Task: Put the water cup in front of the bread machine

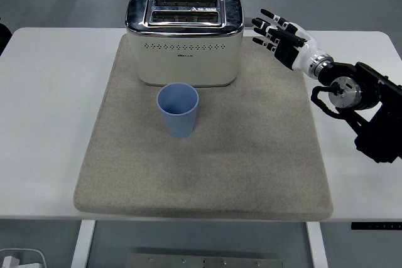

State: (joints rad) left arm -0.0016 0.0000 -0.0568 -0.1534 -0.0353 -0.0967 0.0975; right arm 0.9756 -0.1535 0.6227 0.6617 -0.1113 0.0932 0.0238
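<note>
While the white tabletop stretches across the whole view, almost all of its middle is covered by a grey-beige mat with rounded corners, and I use this mat as the landmark for every place. To the left of the mat there is only bare tabletop.

On the far part of the mat, a little left of its middle line, stands the bread machine, a cream-coloured toaster with a shiny metal top and two long slots. A row of small holes runs along its front wall. A small lever or knob shows at its right end, but it is too small to tell more.

Near the centre of the mat, just in front of the bread machine, stands the water cup. It is blue, upright and seems to be empty. It stands near the front wall of the machine, with a narrow strip of mat between them, and nothing touches it.

Above the far right corner of the mat hangs the right hand, black and white. Its fingers are spread apart and stretched out toward the right end of the bread machine, and they hold nothing. Its black arm goes over the tabletop to the right of the mat and leaves the view at the right edge.
</note>
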